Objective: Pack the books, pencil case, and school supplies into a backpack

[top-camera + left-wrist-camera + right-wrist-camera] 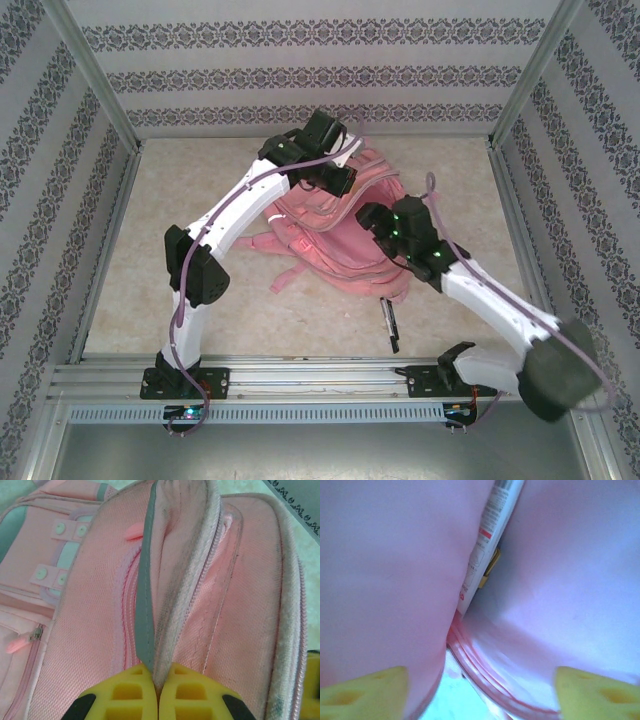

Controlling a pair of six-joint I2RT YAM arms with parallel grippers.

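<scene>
We see one pink backpack (320, 240) lying at the centre of the table (200, 200), and both arms are on it. The left gripper (157, 682) at the bag's 12 o'clock edge is clamped tight on the opening flap (172, 580), yellow fingers (125, 692) pressed together over the fabric fold. That is the right place to hold. The cloth is soft and floppy, so we judge it would sag closed without a pinch on the stiffer zip seam.

The right gripper (480, 690) at the bag's 3 o'clock side is down in the mouth, fingers (365, 685) spread wide with nothing between them. Just past it, at 12 o'clock in its own view, one pencil case (482, 545) stands on edge between the pink walls. It is flat, light and probably slick, best taken across its thin faces. Tucked behind it is a yellow sliver (491, 566), likely the booklet's mark, so we count one there, but we can't be sure.

Out on the table, at 5 o'clock from the bag, lie the pens (390, 325). We make out one slim dark shape, and whether it is one pen or two side by side we can't tell. They look rigid, light and prone to roll, so we'd pinch them mid-shaft.
</scene>
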